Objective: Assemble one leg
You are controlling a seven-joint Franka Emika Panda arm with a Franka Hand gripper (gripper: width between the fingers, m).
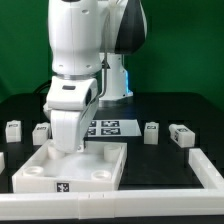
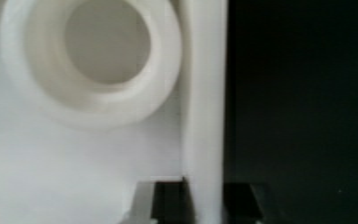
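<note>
The large flat white square panel (image 1: 90, 165) lies at the front of the table, raised rim up, with round corner sockets. My gripper (image 1: 68, 146) is down at its far rim, toward the exterior view's left. In the wrist view my gripper (image 2: 204, 192) straddles the panel's thin rim wall (image 2: 202, 90); one dark finger (image 2: 165, 205) is inside and the other outside, closed against the wall, with a round socket (image 2: 91, 50) beside it. Small white legs lie apart on the black table: two at the left (image 1: 12, 128) (image 1: 42, 131), two at the right (image 1: 151, 132) (image 1: 182, 135).
The marker board (image 1: 108, 127) lies flat behind the panel, by the robot's base. A white rail (image 1: 205, 170) runs along the front right of the table, and a white piece (image 1: 2, 158) shows at the left edge.
</note>
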